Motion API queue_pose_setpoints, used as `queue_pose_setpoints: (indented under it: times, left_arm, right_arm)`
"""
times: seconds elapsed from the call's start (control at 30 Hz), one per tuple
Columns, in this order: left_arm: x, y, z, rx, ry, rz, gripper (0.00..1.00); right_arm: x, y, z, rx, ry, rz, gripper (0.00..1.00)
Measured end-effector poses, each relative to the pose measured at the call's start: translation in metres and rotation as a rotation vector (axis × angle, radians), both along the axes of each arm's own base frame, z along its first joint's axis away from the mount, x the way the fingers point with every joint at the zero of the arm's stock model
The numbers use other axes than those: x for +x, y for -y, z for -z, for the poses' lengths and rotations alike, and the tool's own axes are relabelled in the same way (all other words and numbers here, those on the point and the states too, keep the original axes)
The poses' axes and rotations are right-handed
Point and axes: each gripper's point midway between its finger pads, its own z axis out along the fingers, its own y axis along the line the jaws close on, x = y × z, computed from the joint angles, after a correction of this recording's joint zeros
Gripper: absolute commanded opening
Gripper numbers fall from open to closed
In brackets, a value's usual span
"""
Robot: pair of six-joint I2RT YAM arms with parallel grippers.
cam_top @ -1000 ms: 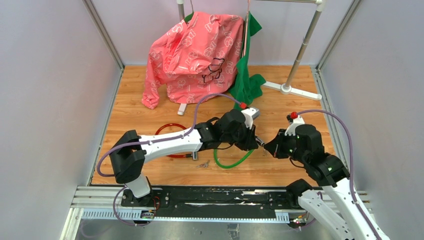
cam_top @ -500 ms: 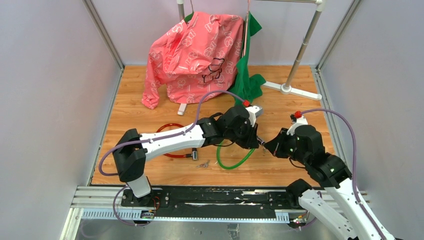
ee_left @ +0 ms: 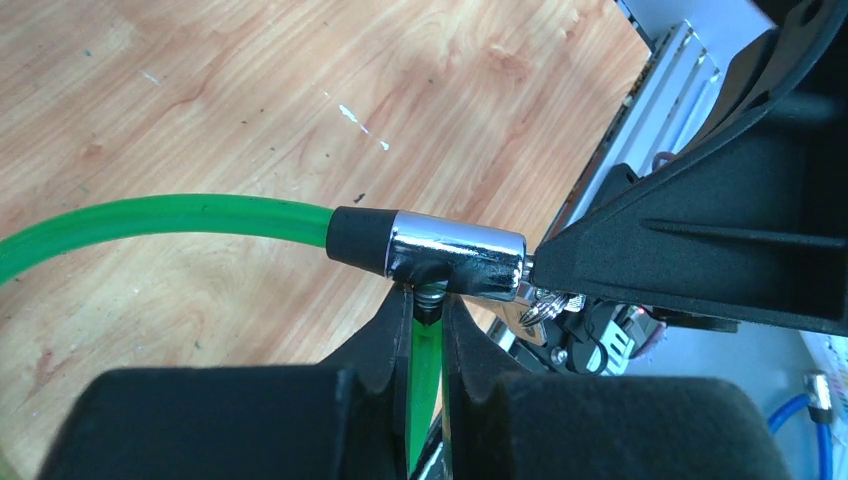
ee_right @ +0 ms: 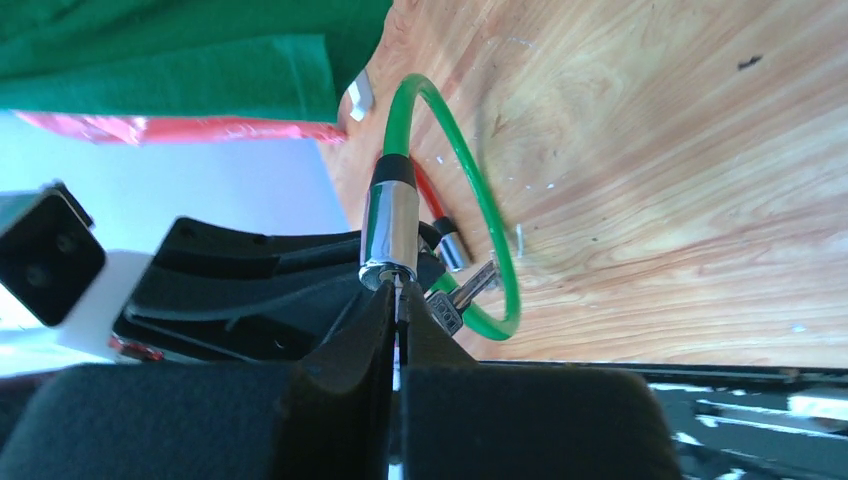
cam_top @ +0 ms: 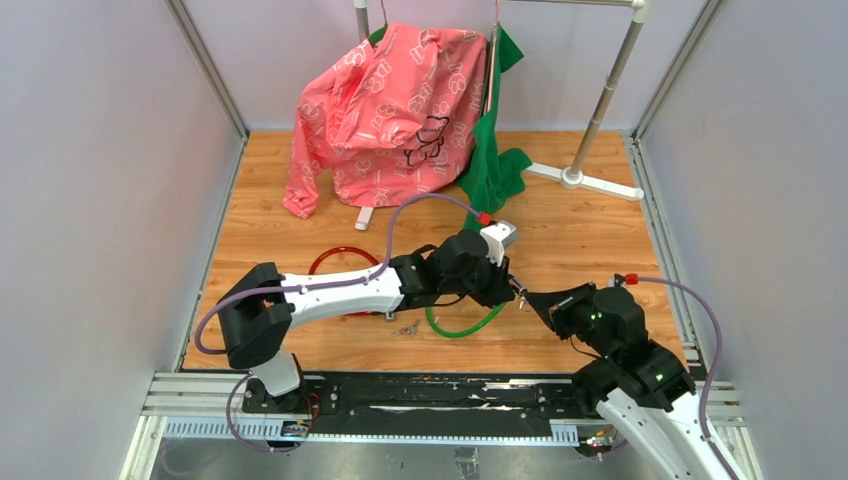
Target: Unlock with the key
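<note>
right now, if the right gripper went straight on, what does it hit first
The right gripper would meet the chrome lock barrel, seemingly right at its tips, on the green cable the left gripper holds.

Pale lavender-grey panel walls and slim aluminium corner posts enclose a light wood-grain surface under even, soft light. At the back, a white tubular garment rack carries a pink patterned jacket and a green cloth that trails down onto the wood.
</note>
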Motion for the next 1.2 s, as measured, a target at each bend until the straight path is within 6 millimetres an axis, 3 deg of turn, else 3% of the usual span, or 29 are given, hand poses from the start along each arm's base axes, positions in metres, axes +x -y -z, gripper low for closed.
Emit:
queue_pose_setpoints:
  times: [0.6,0.67,0.73,0.8,1.07,1.17,1.2]
  left_arm:
    - [0.017,0.001,0.007,-0.060,0.091,-0.098,0.00]
    - [0.020,0.000,0.007,-0.061,0.097,-0.111,0.00]
    - [0.021,0.000,0.007,-0.064,0.100,-0.116,0.00]
    - [0.018,0.002,0.006,-0.082,0.100,-0.108,0.00]
    - [0.003,-0.005,-0.006,-0.128,0.106,-0.078,0.00]
    - [0.003,-0.011,-0.008,-0.134,0.108,-0.082,0.00]
    - [0.004,-0.014,-0.009,-0.137,0.106,-0.083,0.00]
  right_arm:
    - [0.015,-0.008,0.005,0.436,-0.202,0.227,0.00]
    - [0.017,-0.009,0.004,0.444,-0.201,0.229,0.10]
    - [0.018,-0.009,0.003,0.435,-0.191,0.226,0.48]
    - [0.018,-0.010,0.002,0.419,-0.174,0.211,0.73]
    - [0.007,0.002,0.006,0.159,-0.012,0.107,0.80]
    - [0.001,0.016,-0.009,-0.006,0.073,0.070,0.79]
    - [-0.002,0.025,-0.023,-0.103,0.122,0.046,0.77]
